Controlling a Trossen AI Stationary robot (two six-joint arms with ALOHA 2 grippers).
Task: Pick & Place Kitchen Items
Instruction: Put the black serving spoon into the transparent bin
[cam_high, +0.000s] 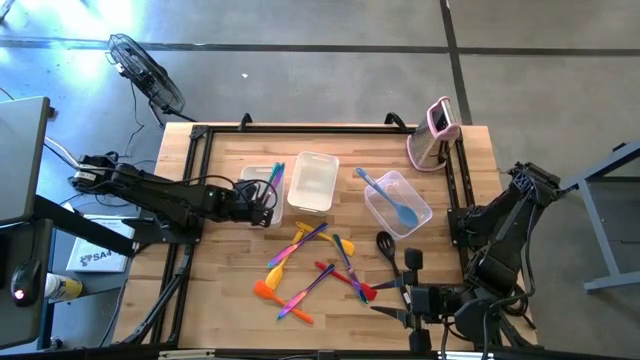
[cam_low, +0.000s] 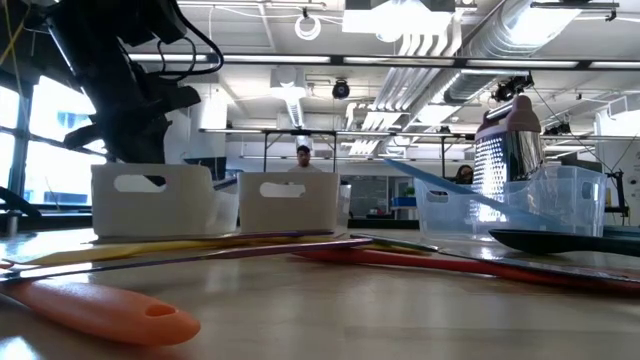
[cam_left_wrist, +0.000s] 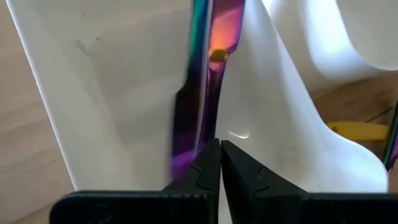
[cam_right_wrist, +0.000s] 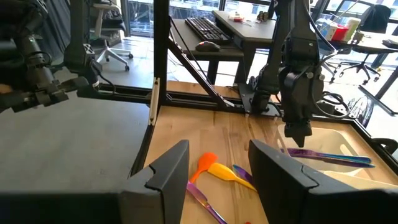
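1. The right gripper (cam_right_wrist: 217, 177) waits at the table's near right corner, fingers parted, holding nothing.
2. Loose utensils (cam_high: 315, 265) lie scattered mid-table (orange, yellow, red, purple).
3. The left gripper (cam_left_wrist: 219, 165) hovers pinched closed over the left tub (cam_high: 262, 192), holding an iridescent purple utensil (cam_left_wrist: 202, 87).
4. A light blue spoon (cam_high: 392, 197) rests in the right tub (cam_high: 420, 205).

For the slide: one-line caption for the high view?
Left claw holding an iridescent utensil over the left tub; right claw waits by scattered utensils.
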